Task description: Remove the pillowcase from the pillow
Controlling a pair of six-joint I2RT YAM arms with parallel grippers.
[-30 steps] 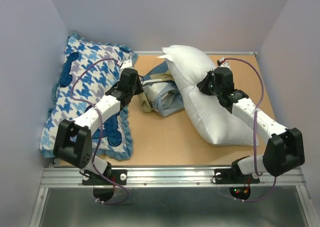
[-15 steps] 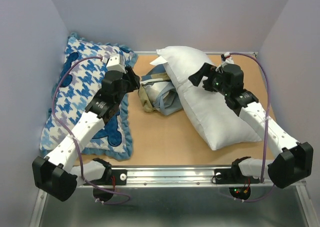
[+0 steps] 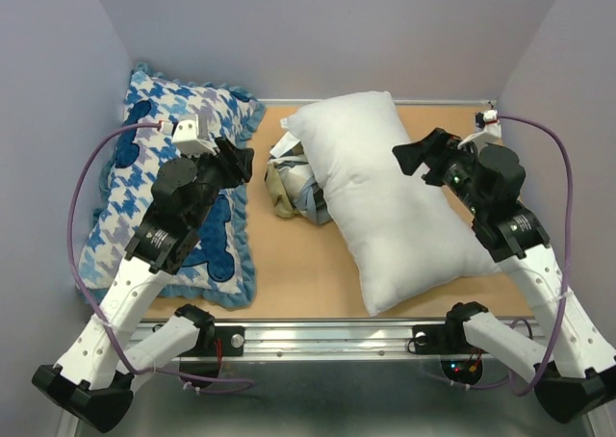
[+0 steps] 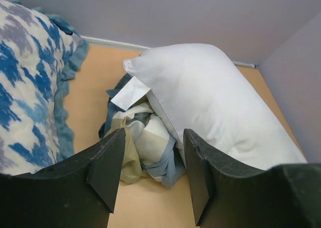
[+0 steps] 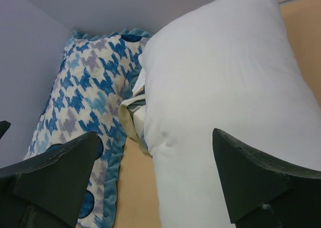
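pillowcase [image 3: 296, 189] partly behind pillow [image 3: 385, 201], cushion [image 4: 25, 87] cropped left

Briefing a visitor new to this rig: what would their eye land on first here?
The plump white pillow lies bare, diagonally across the middle of the table, with the crumpled pillowcase bunched against its left side. A houndstooth cushion fills the far left corner, and the left gripper and right gripper hover open, holding nothing.

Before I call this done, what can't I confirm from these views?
- Top view: right side of the pillowcase, hidden by the pillow; whether fabric is pinned underneath is unclear.
- Right wrist view: pillowcase mostly behind the pillow; only a sliver shows.
- Top view: part of the houndstooth cushion, under the left arm.
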